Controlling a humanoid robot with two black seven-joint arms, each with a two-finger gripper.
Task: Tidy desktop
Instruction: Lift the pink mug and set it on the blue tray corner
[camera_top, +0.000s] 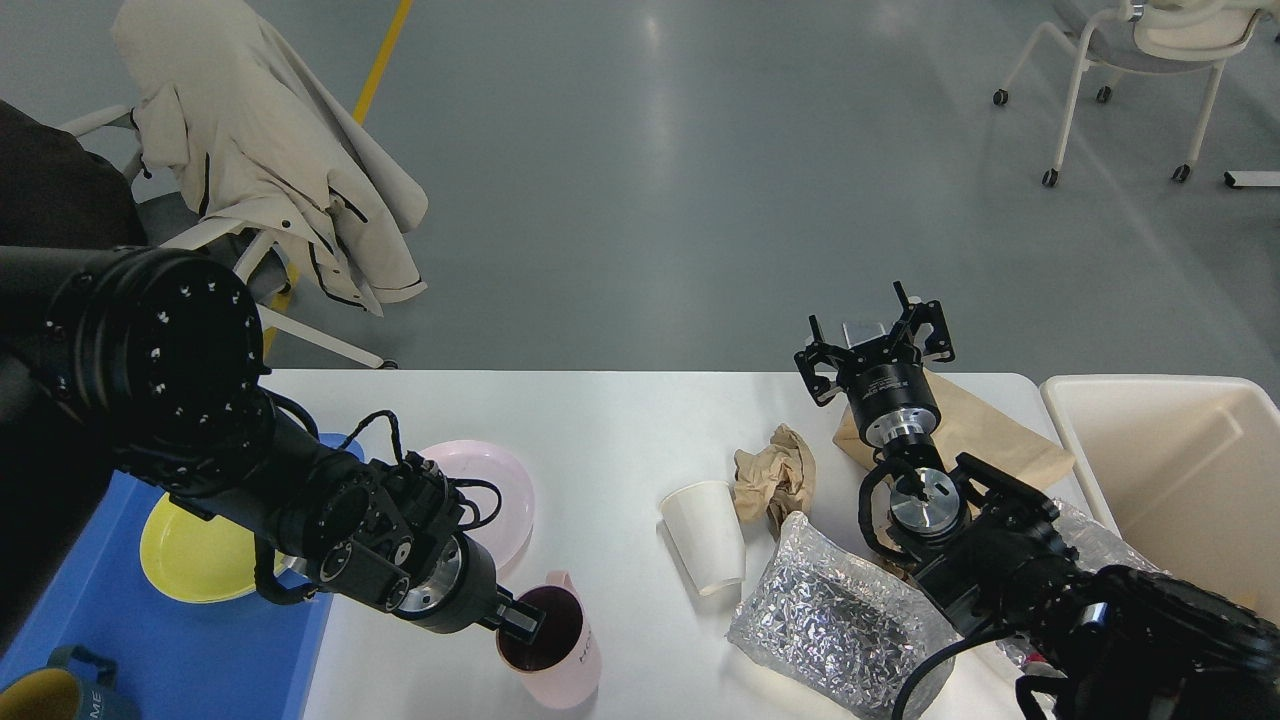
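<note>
Desk (610, 430), white and wide, spreads beneath both arms in the head view and carries everything described here apart from the bin beside it. The left gripper (522, 622) points down into a pink mug (560, 650) standing upright on the desk; its fingers sit at the mug's dark opening, one seemingly inside the rim, but whether they pinch the wall cannot be told. Just beyond that gripper lies a pink plate (495, 490), and to its left a blue tray (150, 620) holds a yellow plate (190, 555) and a yellow-and-teal mug (50, 690). The right gripper (875, 345) hovers over the far edge of the desk with its fingers spread apart, holding nothing. Directly under and behind it is a flat brown paper bag (985, 435); to its near left sit a crumpled brown paper ball (775, 475) and a white paper cup (705, 535) tipped on its side. Nearer still, beside the right forearm, lies a silver foil pouch (835, 620). A cream bin (1170, 470) stands off the desk's right end, to the right of that gripper.
</note>
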